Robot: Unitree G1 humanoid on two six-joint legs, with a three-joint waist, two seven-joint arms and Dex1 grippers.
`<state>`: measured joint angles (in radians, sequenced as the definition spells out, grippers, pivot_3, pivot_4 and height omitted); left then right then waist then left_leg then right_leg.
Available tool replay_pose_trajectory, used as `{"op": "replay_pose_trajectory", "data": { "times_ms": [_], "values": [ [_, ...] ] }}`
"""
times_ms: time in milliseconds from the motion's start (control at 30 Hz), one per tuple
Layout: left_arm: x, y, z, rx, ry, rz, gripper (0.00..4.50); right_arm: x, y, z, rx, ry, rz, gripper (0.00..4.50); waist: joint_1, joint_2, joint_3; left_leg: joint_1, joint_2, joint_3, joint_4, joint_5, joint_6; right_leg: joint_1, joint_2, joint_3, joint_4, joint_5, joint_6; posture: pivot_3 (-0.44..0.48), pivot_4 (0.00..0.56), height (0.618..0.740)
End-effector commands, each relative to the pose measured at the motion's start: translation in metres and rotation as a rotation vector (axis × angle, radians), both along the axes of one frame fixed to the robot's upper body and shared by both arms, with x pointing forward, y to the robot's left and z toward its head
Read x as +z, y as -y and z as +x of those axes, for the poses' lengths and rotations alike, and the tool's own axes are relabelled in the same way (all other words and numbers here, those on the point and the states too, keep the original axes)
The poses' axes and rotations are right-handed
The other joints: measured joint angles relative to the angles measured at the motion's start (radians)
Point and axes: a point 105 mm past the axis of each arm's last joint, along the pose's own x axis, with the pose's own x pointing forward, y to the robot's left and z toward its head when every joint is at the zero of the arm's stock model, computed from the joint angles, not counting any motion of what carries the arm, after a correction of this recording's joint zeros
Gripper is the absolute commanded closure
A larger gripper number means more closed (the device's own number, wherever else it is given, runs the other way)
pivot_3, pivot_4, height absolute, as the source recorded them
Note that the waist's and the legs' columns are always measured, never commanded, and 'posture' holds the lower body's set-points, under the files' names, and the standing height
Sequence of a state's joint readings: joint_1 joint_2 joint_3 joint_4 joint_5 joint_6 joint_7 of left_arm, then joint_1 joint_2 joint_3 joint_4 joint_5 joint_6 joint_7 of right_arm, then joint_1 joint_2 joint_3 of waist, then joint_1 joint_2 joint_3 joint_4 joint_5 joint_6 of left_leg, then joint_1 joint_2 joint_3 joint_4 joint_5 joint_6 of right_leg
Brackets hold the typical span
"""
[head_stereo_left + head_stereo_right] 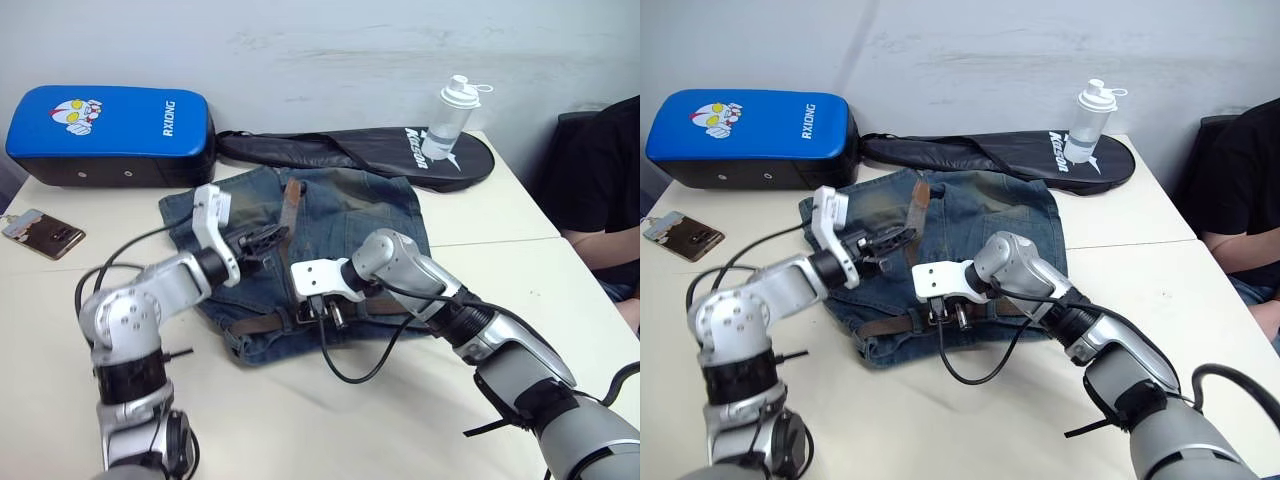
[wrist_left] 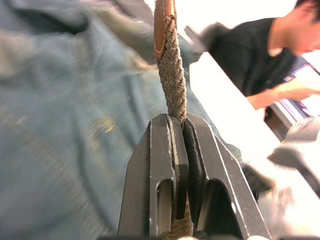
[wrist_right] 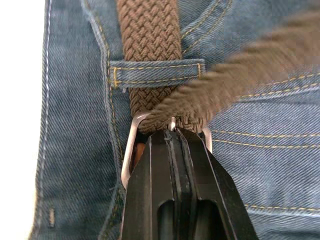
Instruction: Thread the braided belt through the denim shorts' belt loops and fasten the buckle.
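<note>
The denim shorts (image 1: 350,215) lie flat mid-table, waistband toward me. The braided belt (image 1: 262,322) runs along the waistband and under a belt loop (image 3: 155,72). Its free end (image 1: 290,205), tipped with brown leather, rises across the shorts toward the far side. My left gripper (image 1: 268,240) is shut on that strap (image 2: 172,75) a little below the leather tip. At the waistband, my right gripper (image 3: 172,134) is shut at the silver buckle (image 3: 131,150), with the strap passing through the frame beside the prong. In the head views that gripper (image 1: 325,310) covers the buckle.
A blue padded case (image 1: 110,135) and a black racket bag (image 1: 360,150) lie along the far edge, with a clear shaker bottle (image 1: 450,120) on the bag. A phone (image 1: 42,233) lies far left. A person in black (image 1: 600,190) sits at the right.
</note>
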<state>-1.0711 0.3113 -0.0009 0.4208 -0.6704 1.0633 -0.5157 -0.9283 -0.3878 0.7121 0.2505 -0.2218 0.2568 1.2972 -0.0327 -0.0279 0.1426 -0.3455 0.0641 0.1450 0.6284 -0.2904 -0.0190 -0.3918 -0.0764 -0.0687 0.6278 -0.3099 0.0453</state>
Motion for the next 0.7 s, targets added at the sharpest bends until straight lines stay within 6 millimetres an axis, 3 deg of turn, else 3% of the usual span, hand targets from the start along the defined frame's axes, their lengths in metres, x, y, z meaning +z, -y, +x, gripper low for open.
{"op": "replay_pose_trajectory", "data": {
  "times_ms": [33,133,233,333,500,700],
  "values": [
    [0.108,0.041,-0.004,-0.176,0.425,-0.206,4.50,-0.103,0.050,-0.042,-0.006,-0.263,-0.350,4.46,0.003,0.000,0.000,0.000,0.000,0.000,0.000,-0.001,0.001,0.000,0.000,0.000,0.000,0.000,0.000,0.000,0.150,0.740],
    [0.121,0.048,-0.008,-0.231,0.516,-0.260,4.50,-0.125,0.046,-0.047,-0.007,-0.285,-0.343,4.46,0.007,0.002,0.001,0.000,0.000,0.001,0.000,-0.001,0.002,0.000,-0.001,0.000,-0.001,0.001,0.001,0.000,0.150,0.740],
    [0.109,0.050,-0.008,-0.273,0.591,-0.191,4.50,-0.127,0.040,-0.046,-0.067,-0.322,-0.265,4.46,0.004,0.002,-0.001,-0.006,0.000,0.001,0.001,-0.001,0.002,-0.002,-0.003,-0.003,-0.004,0.002,0.001,0.000,0.150,0.740],
    [0.083,0.040,0.000,-0.243,0.564,-0.153,4.50,-0.120,0.035,-0.040,-0.154,-0.377,-0.161,4.46,0.004,0.002,-0.003,-0.005,0.000,0.000,0.001,-0.001,0.002,-0.001,-0.003,-0.004,-0.004,0.003,0.000,0.000,0.150,0.740],
    [0.013,0.017,-0.001,-0.179,0.450,-0.059,4.50,-0.096,0.038,-0.031,-0.258,-0.424,-0.012,4.46,-0.003,0.008,-0.007,-0.004,0.001,0.000,-0.002,-0.001,0.003,-0.001,-0.001,-0.003,-0.002,0.002,-0.001,0.000,0.150,0.740],
    [-0.023,0.002,-0.019,-0.094,0.350,-0.064,4.50,-0.062,0.047,-0.017,-0.410,-0.446,0.166,4.46,0.001,0.007,-0.005,-0.008,0.001,-0.001,-0.002,0.001,0.005,-0.006,-0.001,-0.002,-0.001,0.001,-0.001,0.000,0.150,0.740]
  ]
}}
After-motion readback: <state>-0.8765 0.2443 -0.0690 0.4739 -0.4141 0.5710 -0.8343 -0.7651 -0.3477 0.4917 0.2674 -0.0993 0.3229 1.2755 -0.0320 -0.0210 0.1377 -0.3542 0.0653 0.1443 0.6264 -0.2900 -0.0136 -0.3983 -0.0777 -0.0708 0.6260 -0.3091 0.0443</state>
